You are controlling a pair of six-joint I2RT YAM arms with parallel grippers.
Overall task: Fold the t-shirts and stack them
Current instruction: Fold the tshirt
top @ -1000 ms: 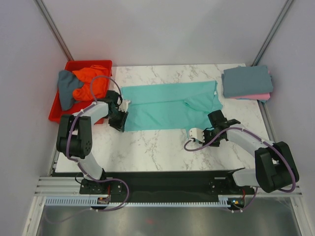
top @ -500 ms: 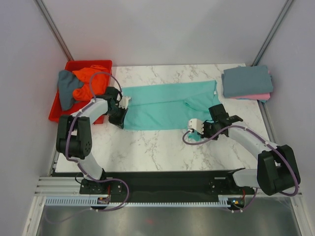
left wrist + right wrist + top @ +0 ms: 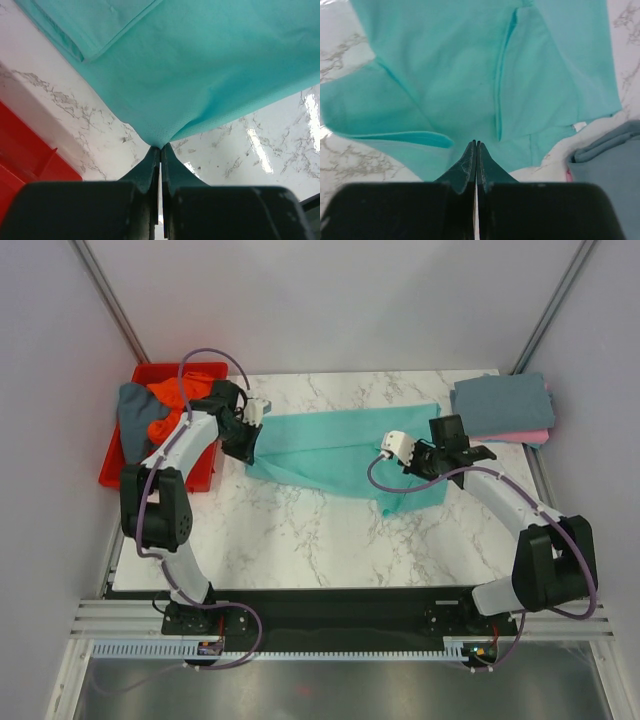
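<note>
A teal t-shirt (image 3: 330,440) lies spread across the marble table, its near edge lifted and draped. My left gripper (image 3: 246,443) is shut on the shirt's near left corner; in the left wrist view the fabric (image 3: 200,65) hangs from the closed tips (image 3: 161,146). My right gripper (image 3: 418,462) is shut and empty above the shirt's right side. In the right wrist view its closed tips (image 3: 476,143) hover above the teal cloth (image 3: 460,75), with a sleeve fold to the left.
A red bin (image 3: 205,373) at the far left holds an orange shirt (image 3: 175,395) and a grey-blue shirt (image 3: 133,415). A folded stack (image 3: 500,405), grey-blue over pink, sits at the far right, close to the shirt's collar end; it also shows in the right wrist view (image 3: 610,170).
Both grippers have risen and moved toward the far side, the left carrying the shirt's near edge with it. The shirt has gone from flat to lifted and draped.
</note>
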